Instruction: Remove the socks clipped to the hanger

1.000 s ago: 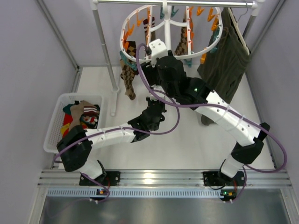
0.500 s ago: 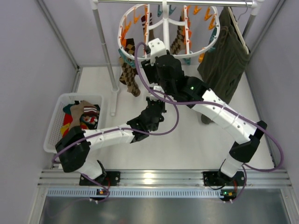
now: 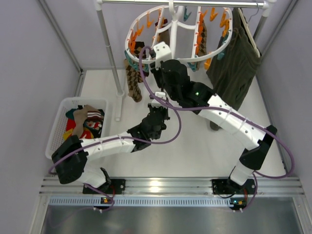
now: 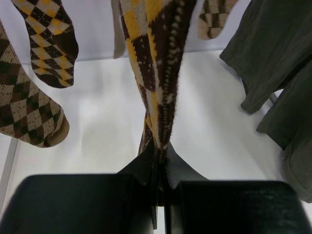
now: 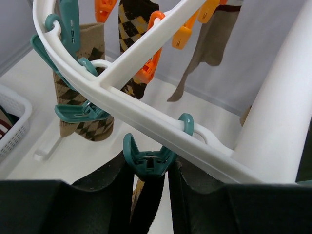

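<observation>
The white oval hanger [image 3: 130,36] hangs from the rail with orange and teal clips. Brown argyle socks [image 3: 134,78] dangle from its left rim, and more hang further back [image 3: 201,36]. My right gripper [image 5: 147,168] sits just under the hanger's rim bar [image 5: 146,114], its jaws pressed onto the handles of a teal clip [image 5: 146,158]. A dark strip of sock hangs below that clip between the fingers. Lower down, my left gripper [image 4: 158,163] is shut on the bottom of a yellow-and-brown argyle sock [image 4: 156,73] that hangs straight up from it.
A white basket [image 3: 54,139] at the left holds several loose socks [image 3: 87,121]. A dark olive garment [image 3: 236,58] hangs at the right of the rail. The white rail stand's post [image 3: 109,48] stands left of the hanger. Other argyle socks [image 4: 29,112] hang beside my left gripper.
My right gripper's jaws have closed in onto the teal clip. The hanger has swung and tilted a little. My left arm has shifted slightly, still holding the sock.
</observation>
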`<state>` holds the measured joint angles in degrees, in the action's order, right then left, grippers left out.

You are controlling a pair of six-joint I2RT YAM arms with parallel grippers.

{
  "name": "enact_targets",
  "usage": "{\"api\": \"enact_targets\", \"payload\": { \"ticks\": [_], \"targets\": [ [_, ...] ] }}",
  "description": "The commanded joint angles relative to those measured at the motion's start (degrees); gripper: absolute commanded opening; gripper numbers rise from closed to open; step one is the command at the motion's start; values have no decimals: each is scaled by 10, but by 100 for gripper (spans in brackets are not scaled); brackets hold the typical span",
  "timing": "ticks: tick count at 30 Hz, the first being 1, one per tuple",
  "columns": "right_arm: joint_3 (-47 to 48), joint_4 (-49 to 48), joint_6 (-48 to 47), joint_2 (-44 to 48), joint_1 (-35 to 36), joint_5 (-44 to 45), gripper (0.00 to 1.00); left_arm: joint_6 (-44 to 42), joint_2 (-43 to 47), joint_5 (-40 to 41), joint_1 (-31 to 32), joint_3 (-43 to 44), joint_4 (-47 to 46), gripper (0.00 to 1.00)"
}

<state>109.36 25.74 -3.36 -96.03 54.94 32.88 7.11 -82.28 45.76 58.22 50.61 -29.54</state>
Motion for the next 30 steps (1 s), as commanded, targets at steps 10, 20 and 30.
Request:
{"api": "enact_targets", "payload": {
  "ticks": [10, 20, 30],
  "targets": [
    [-9, -70, 13, 33, -6, 2, 38, 42, 11, -14, 2, -24, -22, 0],
    [-9, -89, 20, 33, -7, 9, 11, 46, 20, -12, 3, -35, -22, 0],
    [-49, -97, 24, 61, -6, -1, 18, 116, 122, 78, 1, -107, 64, 0]
  ]
}}
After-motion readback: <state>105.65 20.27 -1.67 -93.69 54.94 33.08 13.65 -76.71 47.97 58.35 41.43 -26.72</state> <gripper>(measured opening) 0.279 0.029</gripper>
